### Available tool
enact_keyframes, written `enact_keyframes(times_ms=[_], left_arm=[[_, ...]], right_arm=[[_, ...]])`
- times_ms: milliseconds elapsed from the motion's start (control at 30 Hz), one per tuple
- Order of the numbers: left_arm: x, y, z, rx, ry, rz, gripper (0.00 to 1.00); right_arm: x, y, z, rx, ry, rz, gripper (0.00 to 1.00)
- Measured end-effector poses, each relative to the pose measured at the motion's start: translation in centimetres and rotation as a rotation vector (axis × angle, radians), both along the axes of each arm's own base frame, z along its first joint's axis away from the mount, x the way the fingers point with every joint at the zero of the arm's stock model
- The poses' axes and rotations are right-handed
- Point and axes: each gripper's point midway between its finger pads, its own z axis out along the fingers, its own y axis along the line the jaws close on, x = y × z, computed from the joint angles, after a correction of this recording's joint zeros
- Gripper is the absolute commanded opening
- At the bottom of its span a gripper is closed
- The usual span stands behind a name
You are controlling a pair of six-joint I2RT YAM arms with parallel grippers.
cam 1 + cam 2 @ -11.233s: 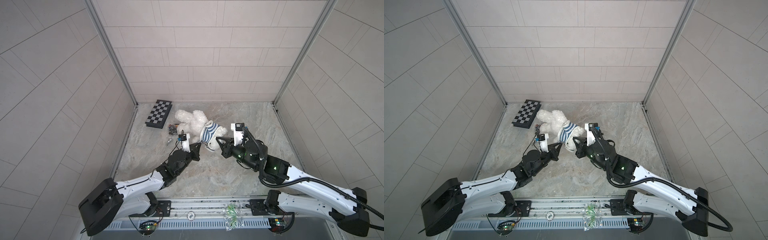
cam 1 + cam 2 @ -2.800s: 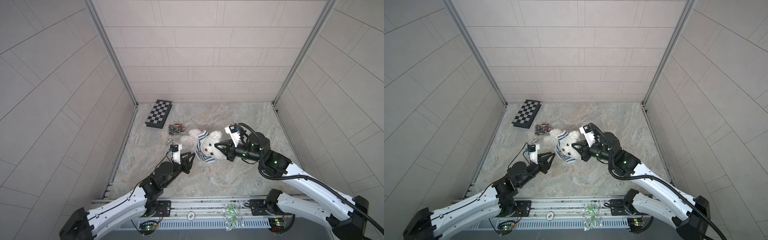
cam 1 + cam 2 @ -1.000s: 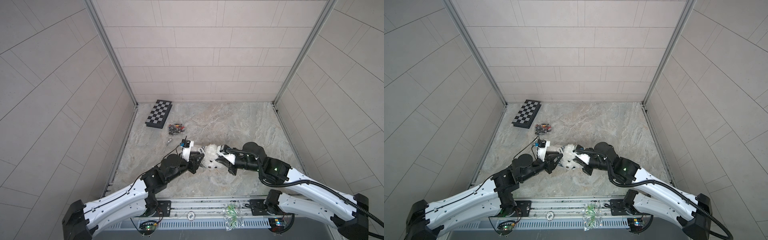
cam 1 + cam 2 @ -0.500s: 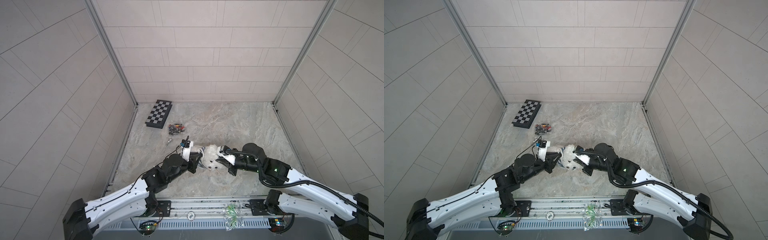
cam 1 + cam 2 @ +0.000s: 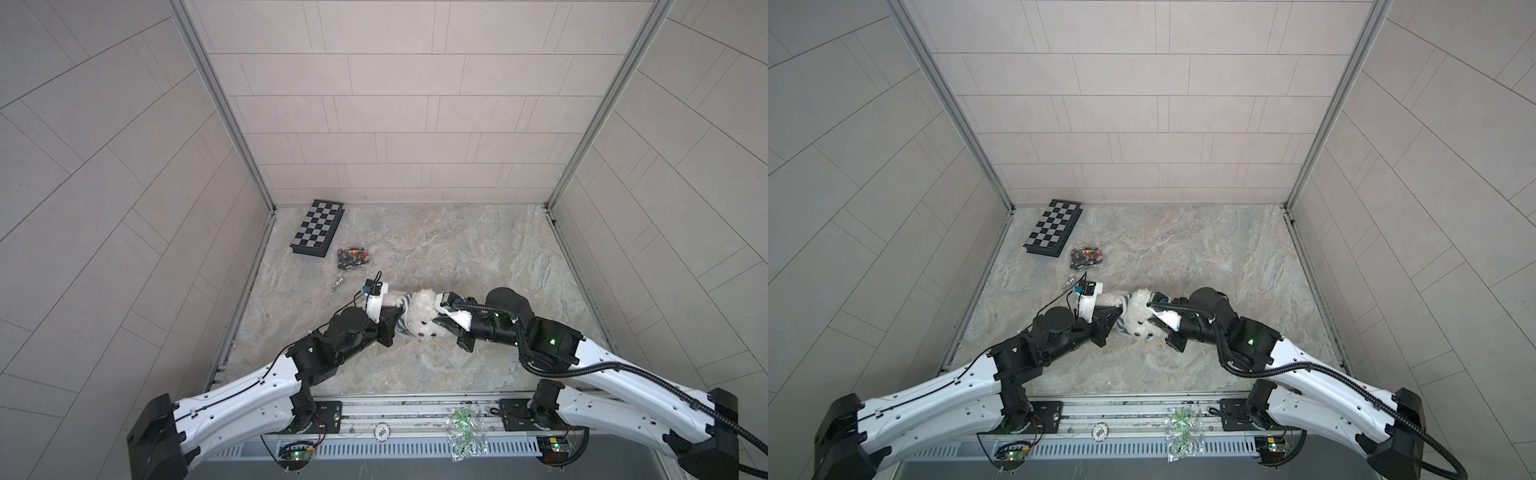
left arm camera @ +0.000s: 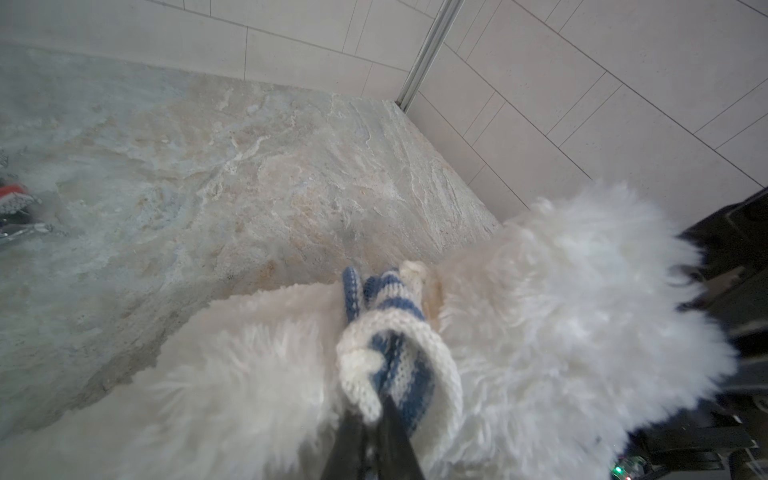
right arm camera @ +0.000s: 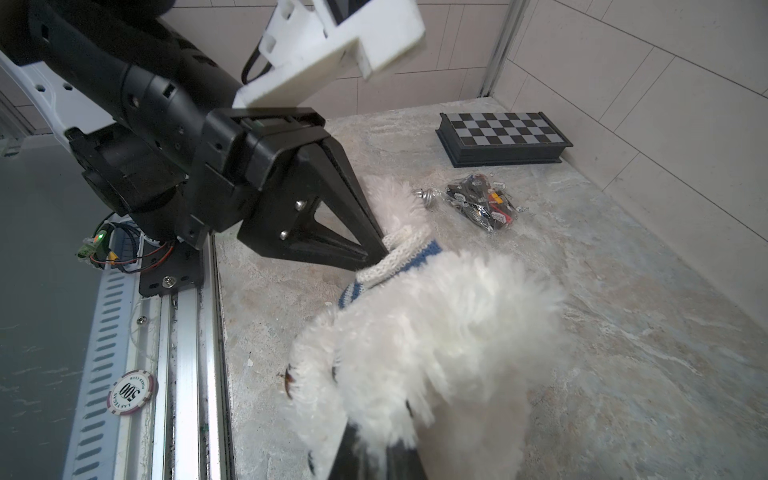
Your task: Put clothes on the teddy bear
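Note:
The teddy bear (image 5: 420, 318) (image 5: 1138, 319), fluffy and white, is held low over the marble floor between both arms. Its head faces the front rail. The navy-and-white striped shirt (image 5: 401, 321) (image 6: 399, 357) is bunched as a band around its neck. My left gripper (image 5: 395, 323) (image 5: 1115, 323) (image 6: 374, 409) is shut on the shirt's knitted edge (image 7: 390, 266). From the other side my right gripper (image 5: 438, 324) (image 5: 1156, 323) (image 7: 374, 444) is shut on the fur of the bear's head (image 7: 415, 353).
A folded chessboard (image 5: 318, 228) lies at the back left. A clear bag of small dark parts (image 5: 352, 257) and a small metal piece (image 5: 338, 284) lie between it and the bear. A poker chip (image 5: 381, 432) and a plastic bag (image 5: 465, 432) sit on the front rail.
My left gripper's jaws have closed onto the shirt's edge at the bear's neck. The right gripper has kept its hold on the bear's head, nearly still.

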Motion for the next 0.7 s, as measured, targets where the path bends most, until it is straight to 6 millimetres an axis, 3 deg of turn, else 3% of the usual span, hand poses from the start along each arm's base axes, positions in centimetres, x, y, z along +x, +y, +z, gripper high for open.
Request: enact_keyframes(times_ms=[400, 700], left_arm=[[-2.6, -2.0, 3.3, -0.149, -0.042, -0.179, 0.0], [-3.5, -4.0, 1.9, -0.135, -0.002, -0.265, 0.0]], right_arm=[[1.6, -0.6, 0.0, -0.012, -0.044, -0.09, 0.0], [1.8, -0.6, -1.1, -0.029, -0.03, -0.095, 0.0]])
